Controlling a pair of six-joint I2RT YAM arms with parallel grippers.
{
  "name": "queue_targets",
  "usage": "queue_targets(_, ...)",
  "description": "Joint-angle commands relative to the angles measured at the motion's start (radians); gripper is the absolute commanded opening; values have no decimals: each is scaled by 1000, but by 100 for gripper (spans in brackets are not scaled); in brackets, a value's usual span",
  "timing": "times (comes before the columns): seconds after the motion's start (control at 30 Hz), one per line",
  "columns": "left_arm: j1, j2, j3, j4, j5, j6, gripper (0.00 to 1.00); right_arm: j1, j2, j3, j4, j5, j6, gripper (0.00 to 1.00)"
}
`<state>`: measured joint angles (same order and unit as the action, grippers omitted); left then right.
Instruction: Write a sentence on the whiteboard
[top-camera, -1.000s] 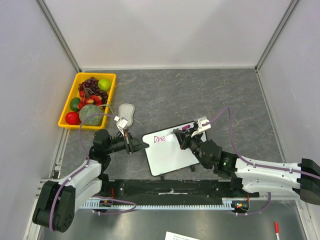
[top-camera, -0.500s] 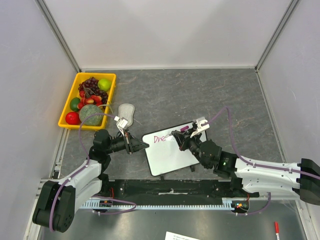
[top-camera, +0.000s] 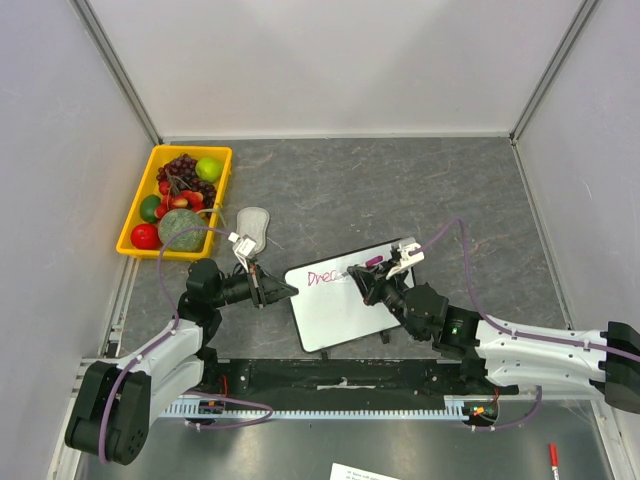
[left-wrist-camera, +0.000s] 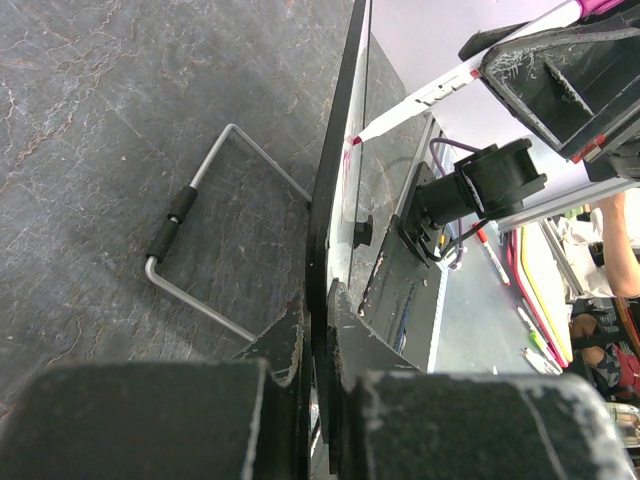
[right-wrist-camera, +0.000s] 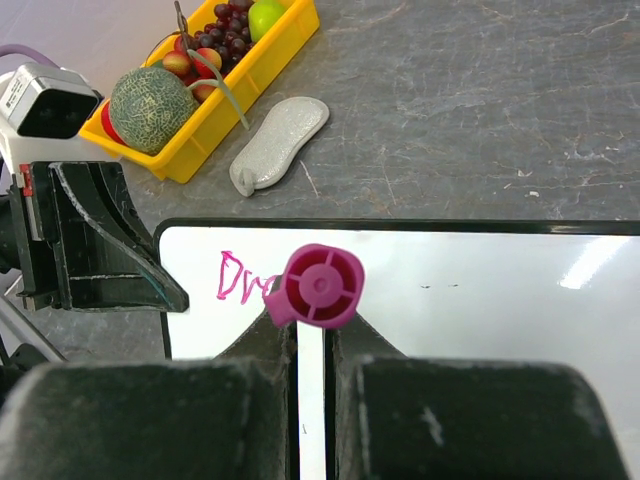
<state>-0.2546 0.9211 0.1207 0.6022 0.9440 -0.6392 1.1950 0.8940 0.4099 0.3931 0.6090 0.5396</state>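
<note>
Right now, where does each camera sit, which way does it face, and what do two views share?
Top external: above and behind the arm bases, facing down on the whiteboard and yellow fruit bin; both arms show.
Left wrist: faces along the whiteboard's edge, which the left gripper clamps; its fingers show.
Right wrist: faces down the pink marker, held by the right gripper, onto the board.
Shared: both wrist views show the marker and the opposite gripper.
</note>
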Motion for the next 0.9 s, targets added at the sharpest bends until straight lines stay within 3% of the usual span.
queue_targets(0.0, -2, -8, -9, 31, 6, 59, 2, -5, -9, 10, -8, 72, -18, 0)
queue_targets(0.87, -2, -10, -9, 33, 4, 61, 2, -6, 25, 50, 47, 98, -36, 0)
